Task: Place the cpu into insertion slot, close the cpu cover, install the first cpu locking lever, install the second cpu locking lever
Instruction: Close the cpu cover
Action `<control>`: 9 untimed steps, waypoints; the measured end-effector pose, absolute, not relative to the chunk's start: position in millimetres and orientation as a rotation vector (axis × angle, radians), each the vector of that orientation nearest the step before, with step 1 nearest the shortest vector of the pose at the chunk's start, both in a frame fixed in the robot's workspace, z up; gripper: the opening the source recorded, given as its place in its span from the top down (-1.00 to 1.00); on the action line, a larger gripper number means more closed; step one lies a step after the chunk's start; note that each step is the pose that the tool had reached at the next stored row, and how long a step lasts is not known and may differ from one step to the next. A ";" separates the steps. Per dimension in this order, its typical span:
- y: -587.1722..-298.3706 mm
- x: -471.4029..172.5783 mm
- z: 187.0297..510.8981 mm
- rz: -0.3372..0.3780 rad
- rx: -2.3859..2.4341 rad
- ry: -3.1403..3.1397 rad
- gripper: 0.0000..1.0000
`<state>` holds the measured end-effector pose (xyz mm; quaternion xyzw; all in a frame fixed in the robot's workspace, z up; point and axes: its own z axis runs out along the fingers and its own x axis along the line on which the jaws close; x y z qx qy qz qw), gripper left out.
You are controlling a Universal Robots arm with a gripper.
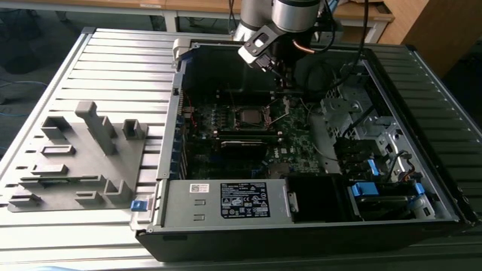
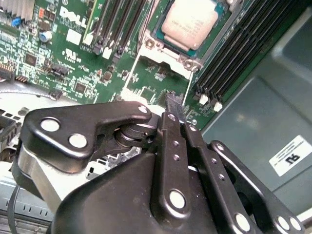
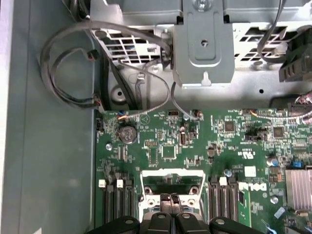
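The cpu [image 2: 190, 24] lies flat with its grey metal top up in the insertion slot [image 1: 249, 117] on the green board. The cpu cover [image 3: 171, 171], a thin silver frame with a big window, is swung open away from the slot; in the second wrist view its thin side rails [image 2: 130, 73] run from the hinge toward me. My gripper [image 2: 175, 100] hangs inside the case with its black fingers [image 3: 165, 202] pressed together, tips just over the open cover. Whether they touch it I cannot tell. The exterior view puts the gripper [image 1: 286, 91] just behind the slot.
Black memory slots [image 2: 234, 53] flank the socket. Grey cables [image 3: 73, 63] and a metal bracket [image 3: 204, 48] sit beyond the board. A metal box with a white label [image 1: 226, 200] fills the case front. A grey fixture block [image 1: 75, 158] stands on the table at the exterior view's left.
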<state>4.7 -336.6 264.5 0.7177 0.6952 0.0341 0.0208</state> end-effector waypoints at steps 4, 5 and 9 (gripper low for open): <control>-335.1 12.0 264.1 0.105 2.226 2.155 0.79; -334.6 14.0 264.0 0.105 2.226 2.155 0.79; -331.7 23.7 262.9 0.102 2.226 2.153 0.79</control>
